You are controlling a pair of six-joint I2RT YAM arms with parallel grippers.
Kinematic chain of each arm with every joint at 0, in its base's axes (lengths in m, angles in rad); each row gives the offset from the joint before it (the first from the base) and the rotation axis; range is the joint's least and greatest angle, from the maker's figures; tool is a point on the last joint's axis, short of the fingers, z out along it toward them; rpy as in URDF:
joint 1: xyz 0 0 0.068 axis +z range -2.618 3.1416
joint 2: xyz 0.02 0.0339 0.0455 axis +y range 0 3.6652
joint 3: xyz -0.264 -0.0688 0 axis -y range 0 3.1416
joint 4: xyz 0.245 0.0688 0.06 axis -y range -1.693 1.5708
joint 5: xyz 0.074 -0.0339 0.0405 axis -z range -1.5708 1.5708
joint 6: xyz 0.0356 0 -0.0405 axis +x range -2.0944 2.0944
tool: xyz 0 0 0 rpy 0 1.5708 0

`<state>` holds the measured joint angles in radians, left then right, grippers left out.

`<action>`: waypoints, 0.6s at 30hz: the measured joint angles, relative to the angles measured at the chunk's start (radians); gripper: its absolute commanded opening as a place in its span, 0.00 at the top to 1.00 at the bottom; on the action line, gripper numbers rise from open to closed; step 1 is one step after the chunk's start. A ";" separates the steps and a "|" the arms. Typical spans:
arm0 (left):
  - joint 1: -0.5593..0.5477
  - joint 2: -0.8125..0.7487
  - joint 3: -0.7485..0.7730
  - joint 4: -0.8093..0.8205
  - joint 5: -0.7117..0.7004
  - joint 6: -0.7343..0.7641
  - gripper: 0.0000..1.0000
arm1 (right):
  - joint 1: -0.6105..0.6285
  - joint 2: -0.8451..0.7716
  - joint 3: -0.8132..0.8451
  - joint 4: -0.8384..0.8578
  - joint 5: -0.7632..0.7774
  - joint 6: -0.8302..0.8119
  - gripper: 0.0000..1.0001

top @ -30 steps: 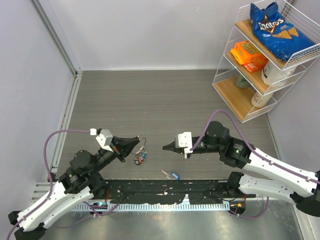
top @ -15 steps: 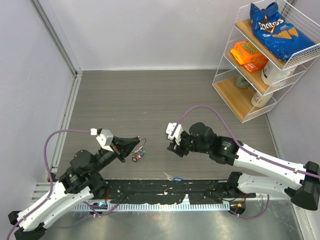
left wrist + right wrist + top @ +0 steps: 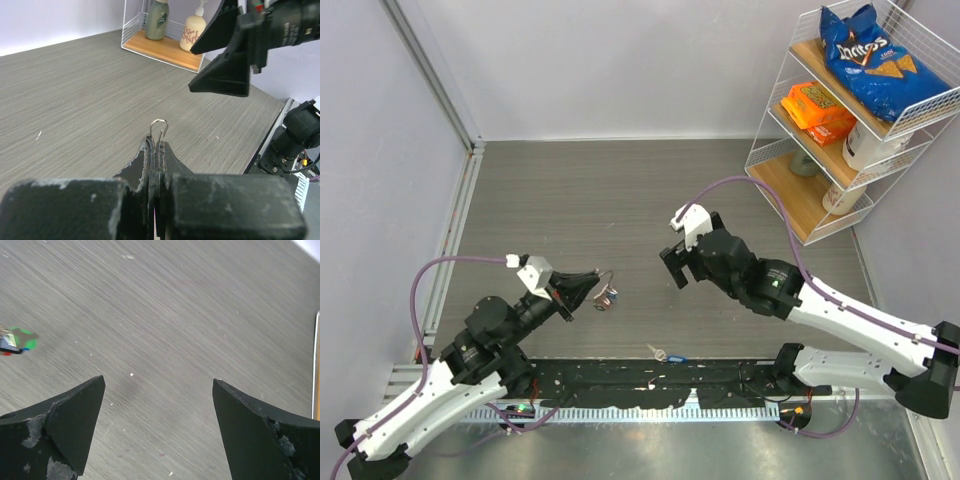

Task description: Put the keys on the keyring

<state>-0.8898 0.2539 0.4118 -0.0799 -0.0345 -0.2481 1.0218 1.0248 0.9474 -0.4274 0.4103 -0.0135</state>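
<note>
My left gripper (image 3: 590,289) is shut on the keyring (image 3: 605,281), a thin silver wire loop that sticks up past its tips in the left wrist view (image 3: 159,129). A small bunch of keys (image 3: 609,299) with coloured heads hangs from the ring well above the table. The right wrist view catches that bunch at its left edge (image 3: 18,341), green, blue and red. Another key (image 3: 666,353) with a blue head lies alone near the front edge. My right gripper (image 3: 678,267) hangs open to the right of the ring, apart from it, with nothing between its fingers (image 3: 75,410).
A white wire shelf rack (image 3: 800,190) stands at the back right with a blue chips bag (image 3: 868,55), an orange box (image 3: 817,108) and bottles (image 3: 194,32). A metal rail (image 3: 455,230) runs along the left wall. A black cable strip (image 3: 650,385) lines the front edge.
My right gripper has gone from shut to wide open and has moved down, back and to the right. My left gripper, with the ring and keys, has shifted slightly.
</note>
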 measured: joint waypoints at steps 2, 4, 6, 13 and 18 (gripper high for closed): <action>0.000 0.002 0.005 -0.002 -0.003 0.003 1.00 | -0.024 0.020 0.010 -0.029 0.003 0.037 0.09; 0.000 0.001 0.009 -0.002 -0.007 0.003 1.00 | -0.033 0.061 0.015 -0.055 -0.050 0.072 0.18; 0.000 0.001 0.010 -0.002 -0.011 0.003 1.00 | -0.029 0.104 0.011 -0.082 -0.144 0.108 0.19; 0.000 -0.001 0.010 -0.009 -0.022 0.003 1.00 | 0.243 0.145 -0.119 -0.111 -0.301 0.305 0.42; 0.000 -0.002 0.010 -0.012 -0.026 0.002 1.00 | 0.354 0.203 -0.129 -0.111 -0.256 0.402 0.53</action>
<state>-0.8898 0.2516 0.4217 -0.0921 -0.0605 -0.2466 1.3754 1.2282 0.8188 -0.5388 0.1543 0.3885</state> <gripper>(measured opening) 0.028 0.514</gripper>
